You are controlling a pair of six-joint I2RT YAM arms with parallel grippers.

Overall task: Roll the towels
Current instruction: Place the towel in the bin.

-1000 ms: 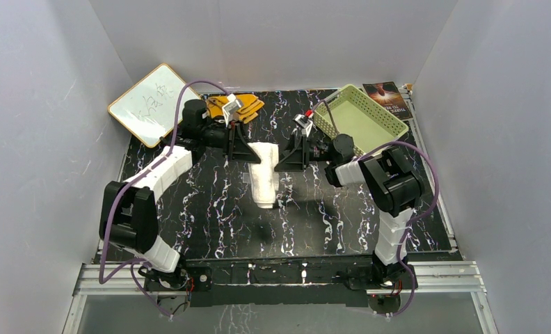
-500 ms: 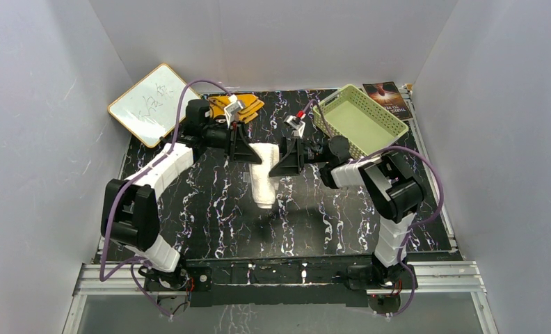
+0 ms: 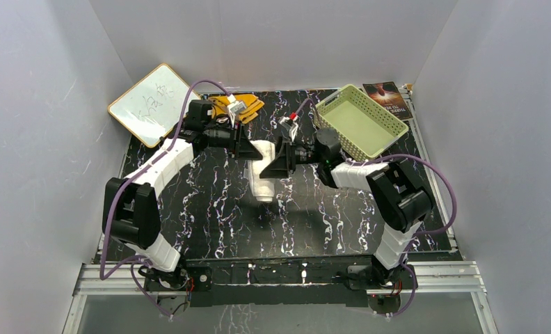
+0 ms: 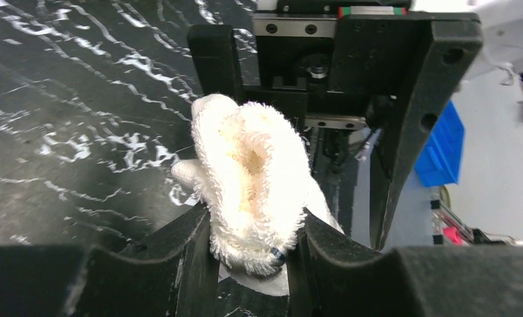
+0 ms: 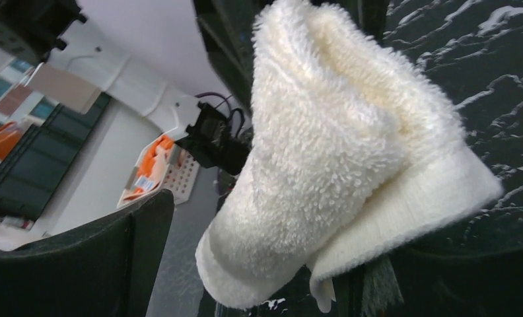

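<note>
**Cream-white towel held up between two grippers**

Cream-white towel (image 3: 262, 182) is in the middle of the black tabletop (image 3: 210, 209), between the two arms. Its far end is held up. From the top I cannot tell if its near end touches the tabletop.

The left gripper (image 3: 253, 149) comes at the towel from the left. It is pinching the fluffy end of the towel. In the left wrist view the cloth is squeezed between its two black fingers (image 4: 193, 247) and puffs out above them.

The right gripper (image 3: 268, 165) comes from the right. Its jaws are spread wide, with the towel in the space between them. In the right wrist view one finger (image 5: 94, 257) stands apart from the cloth, with a gap. The towel looks folded over there, soft and thick.

The mustard-yellow towel (image 3: 254, 106) lies flat at the far edge of the tabletop, behind the left arm. It is well apart from both grippers.

A pale green basket (image 3: 342, 137) sits at the far right. A dark book (image 3: 389, 97) lies just behind it. A white board (image 3: 147, 104) leans at the far left.
</note>
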